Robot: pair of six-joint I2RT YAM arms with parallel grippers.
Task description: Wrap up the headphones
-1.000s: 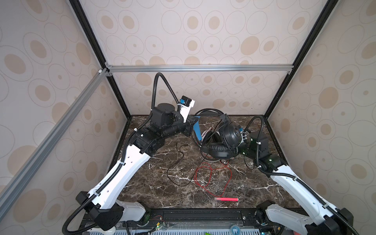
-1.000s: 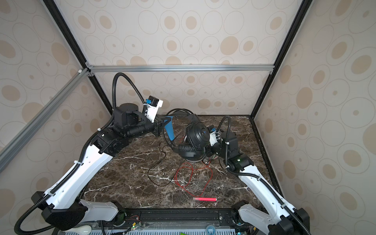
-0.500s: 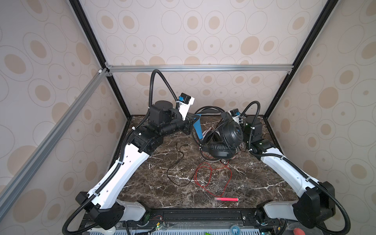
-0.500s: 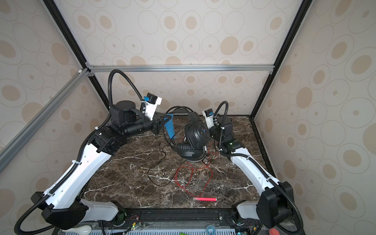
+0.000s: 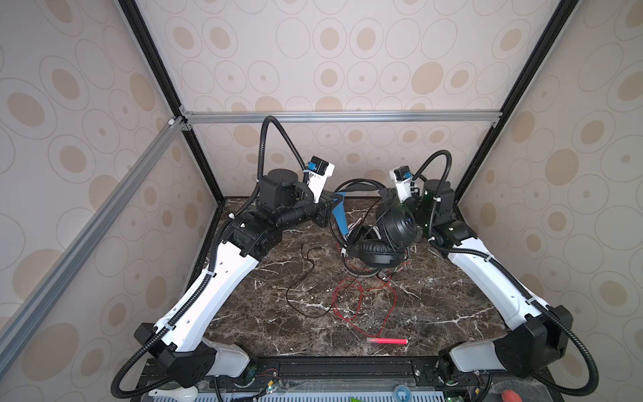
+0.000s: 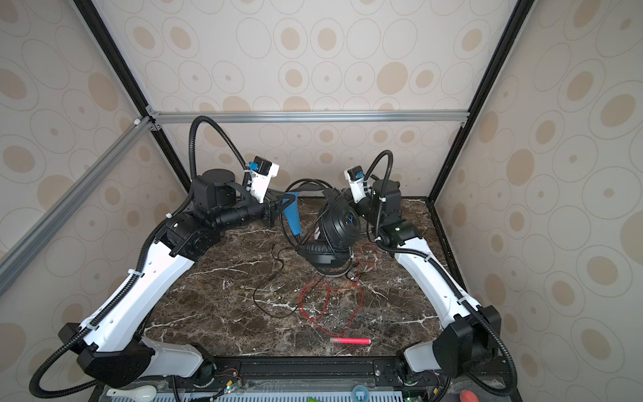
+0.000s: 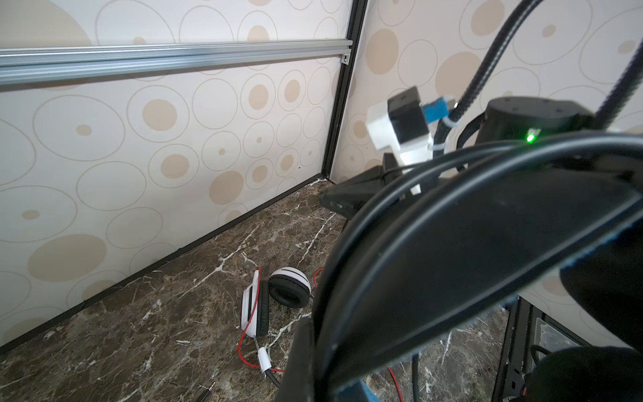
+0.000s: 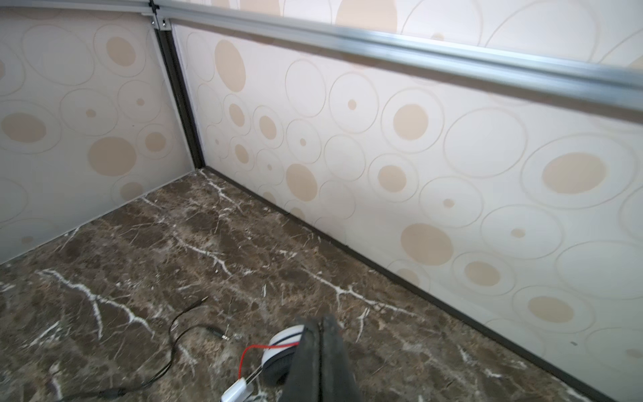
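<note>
**Left gripper** (image 5: 329, 213): jaws clenched on the blue-lined headband of the black headset (image 5: 399, 226). The headset is held off the desk (image 5: 445, 306) at rear centre. One cup hangs upright in the air. The other sits low, over the white headset (image 7: 275, 299).

**Black cable** (image 5: 302, 278): drops from the raised headset and lies in a loose curve on the desk, left of centre.

**White headset:** lies on the desk beneath the black one and is largely hidden in both top views. The left wrist view shows its striped cups tilted against each other.

**Red cable** (image 5: 349, 306): sprawls in loops toward the front.

**Pink stick** (image 5: 387, 341): lies near the front edge, just beside the nearest loop.

**Right gripper** (image 8: 322, 334): jaws clenched, positioned beside the raised cup at rear right. Whether they pinch anything cannot be told.
</note>
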